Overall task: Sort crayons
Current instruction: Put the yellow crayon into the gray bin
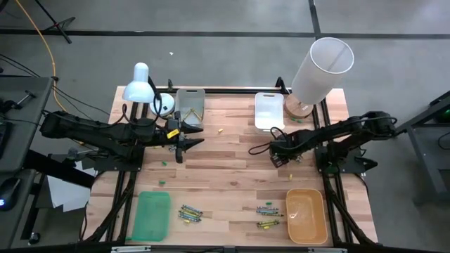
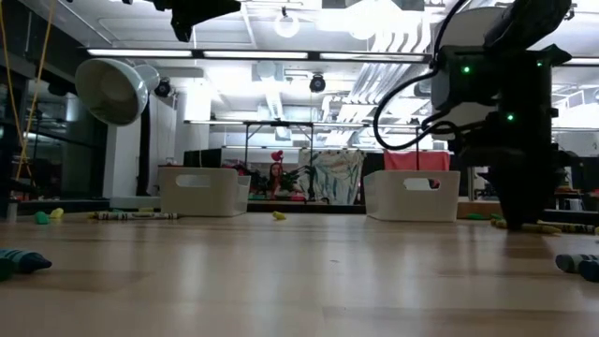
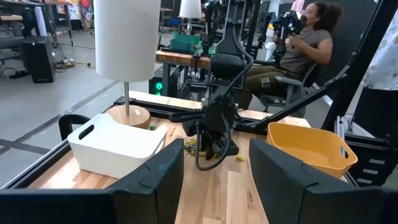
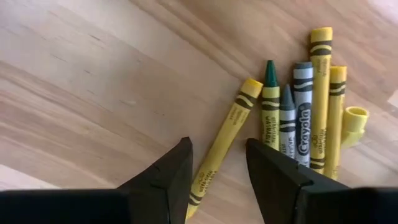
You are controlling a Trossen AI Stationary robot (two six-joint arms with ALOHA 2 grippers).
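Note:
My right gripper (image 4: 217, 180) points down at the table right of centre (image 1: 279, 158), open. Its two fingers stand on either side of the lower end of a slanted yellow crayon (image 4: 224, 140), which lies flat on the wood. Beside it lie several more crayons (image 4: 298, 118), yellow, grey and green-tipped, side by side, with a short yellow stub (image 4: 353, 121). More crayon groups (image 1: 190, 212) (image 1: 267, 209) (image 1: 267, 225) lie near the front edge. My left gripper (image 3: 214, 186) waits open, level and raised over the table's left half (image 1: 184, 139). My right gripper comes from above with its fingers across the yellow crayon's lower end (image 4: 205, 177). One finger (image 4: 171, 177) stands right beside the crayon and a gap shows on the other side. I cannot tell whether it touches. The crayon lies flat on the table.
A green tray (image 1: 151, 214) and an orange tray (image 1: 306, 216) sit at the front, a grey tray (image 1: 190, 104) and a white tray (image 1: 268, 110) at the back. A white desk lamp (image 1: 140, 83) and a cylinder-shade lamp (image 1: 320, 69) stand at the far edge. A person (image 3: 305, 43) sits beyond the table.

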